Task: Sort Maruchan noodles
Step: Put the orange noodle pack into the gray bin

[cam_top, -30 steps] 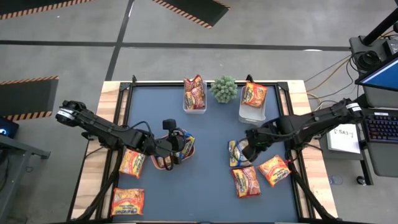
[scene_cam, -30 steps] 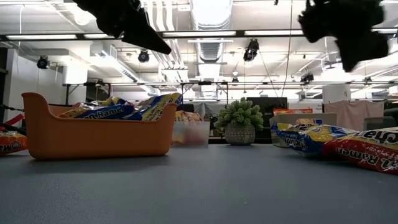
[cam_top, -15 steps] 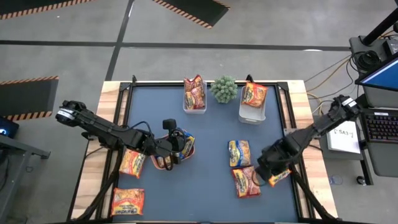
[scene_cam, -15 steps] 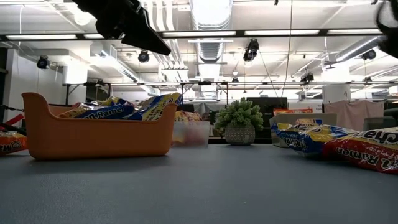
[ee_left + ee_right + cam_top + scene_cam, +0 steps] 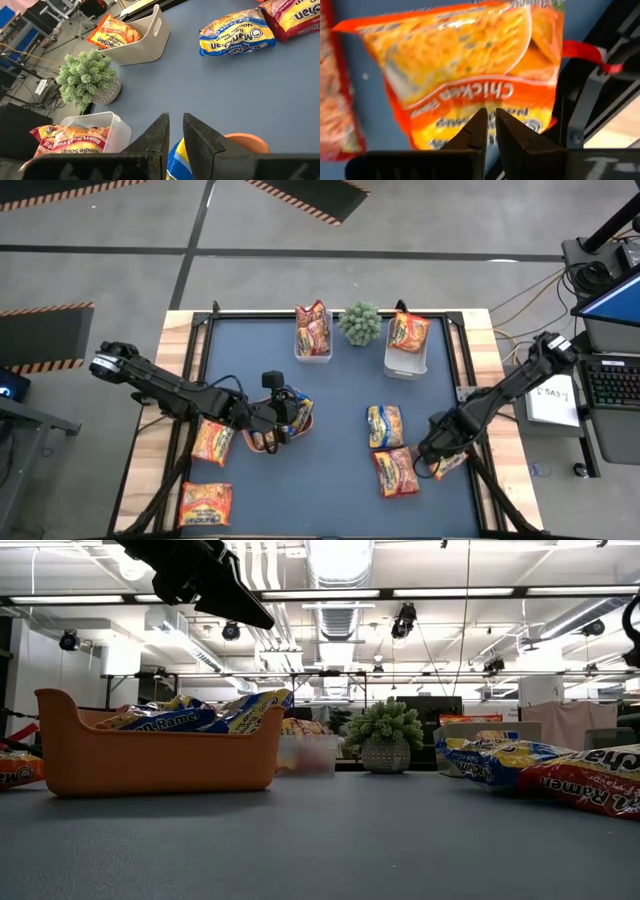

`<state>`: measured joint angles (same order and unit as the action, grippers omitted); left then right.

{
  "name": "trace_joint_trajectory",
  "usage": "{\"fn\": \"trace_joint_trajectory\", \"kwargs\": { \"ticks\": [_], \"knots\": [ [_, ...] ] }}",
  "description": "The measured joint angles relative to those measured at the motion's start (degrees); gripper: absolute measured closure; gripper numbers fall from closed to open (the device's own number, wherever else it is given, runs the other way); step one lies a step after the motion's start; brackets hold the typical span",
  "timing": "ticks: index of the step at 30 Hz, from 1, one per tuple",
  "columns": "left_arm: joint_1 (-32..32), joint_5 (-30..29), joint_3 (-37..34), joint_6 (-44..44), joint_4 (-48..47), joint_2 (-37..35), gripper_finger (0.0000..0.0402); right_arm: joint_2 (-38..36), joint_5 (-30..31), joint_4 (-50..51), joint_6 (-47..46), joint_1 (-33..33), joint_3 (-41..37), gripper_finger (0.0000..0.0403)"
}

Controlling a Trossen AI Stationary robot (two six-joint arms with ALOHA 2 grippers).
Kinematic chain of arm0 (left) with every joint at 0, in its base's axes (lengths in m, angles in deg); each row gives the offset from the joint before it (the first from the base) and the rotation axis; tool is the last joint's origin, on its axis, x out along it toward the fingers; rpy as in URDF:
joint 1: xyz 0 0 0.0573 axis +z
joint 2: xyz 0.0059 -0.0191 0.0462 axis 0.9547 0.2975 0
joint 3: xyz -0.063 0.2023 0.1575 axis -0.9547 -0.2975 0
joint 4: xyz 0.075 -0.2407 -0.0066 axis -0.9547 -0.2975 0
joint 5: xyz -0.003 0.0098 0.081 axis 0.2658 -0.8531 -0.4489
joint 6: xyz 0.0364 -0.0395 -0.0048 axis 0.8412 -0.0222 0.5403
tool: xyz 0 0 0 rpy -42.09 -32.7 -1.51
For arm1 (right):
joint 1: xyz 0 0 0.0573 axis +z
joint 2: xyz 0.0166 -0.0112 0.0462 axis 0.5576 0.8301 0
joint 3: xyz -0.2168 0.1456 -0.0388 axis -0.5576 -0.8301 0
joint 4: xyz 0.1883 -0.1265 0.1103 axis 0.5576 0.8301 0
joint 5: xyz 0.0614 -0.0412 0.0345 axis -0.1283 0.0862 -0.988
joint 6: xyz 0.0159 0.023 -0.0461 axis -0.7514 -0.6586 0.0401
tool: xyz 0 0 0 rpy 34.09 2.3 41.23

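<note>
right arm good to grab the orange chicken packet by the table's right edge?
Probably yes. The right gripper hangs directly above the orange chicken packet, nothing lying on it. But the fingers are shut and must open first. The red packet beside it looks clear.

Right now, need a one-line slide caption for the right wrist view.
Shut right gripper poised over an orange Chicken ramen packet on the blue table.

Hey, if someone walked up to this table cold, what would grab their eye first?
Probably the bright ramen packets scattered across the dark blue table, most of all the orange chicken packet that the right gripper hovers over, fingers shut, near the table's front right. Next, the orange tray heaped with yellow-and-blue packets, under the left gripper, and the small green plant between two tubs at the back.
</note>
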<state>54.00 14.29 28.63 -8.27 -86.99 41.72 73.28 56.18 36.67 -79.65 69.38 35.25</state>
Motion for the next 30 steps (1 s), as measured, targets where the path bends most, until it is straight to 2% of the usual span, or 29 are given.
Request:
{"fn": "trace_joint_trajectory", "kwargs": {
  "ticks": [4, 7, 9, 13, 15, 18, 22, 30],
  "knots": [
    [0.00, 0.00, -0.02, -0.27, 0.01, -0.01, 0.0363, 1.13, 2.19, -3.43, 0.46, -0.33, -1.58, 0.0375],
    [0.00, 0.00, -0.02, -0.37, 0.04, -0.01, 0.0363, 1.92, 7.19, -7.29, 1.63, -1.13, -1.81, 0.0375],
    [0.00, 0.00, -0.02, -0.39, 0.08, 0.00, 0.0363, 2.34, 14.18, -10.09, 3.52, -2.05, -1.53, 0.0375],
    [0.00, 0.02, -0.04, -0.39, 0.95, -0.02, 0.0363, 2.74, 35.54, -18.06, 15.79, -4.12, 0.66, 0.0375],
    [0.00, 0.04, -0.04, -0.39, 2.28, 0.00, 0.0363, 2.33, 41.59, -19.66, 21.96, -5.38, 3.07, 0.0375],
    [0.00, 0.88, -0.04, -0.42, 4.65, -0.01, 0.0363, 2.12, 42.34, -17.43, 29.91, -7.82, 6.62, 0.0375],
    [0.07, 4.29, -0.04, -0.01, 8.73, 0.82, 0.0363, 1.90, 39.32, -15.31, 34.36, -10.05, 9.24, 0.0375],
    [0.40, 5.64, -0.04, 3.97, 20.52, 5.90, 0.0363, 1.04, 35.12, -10.09, 35.52, -10.40, 8.49, 0.0375]
  ]
}}
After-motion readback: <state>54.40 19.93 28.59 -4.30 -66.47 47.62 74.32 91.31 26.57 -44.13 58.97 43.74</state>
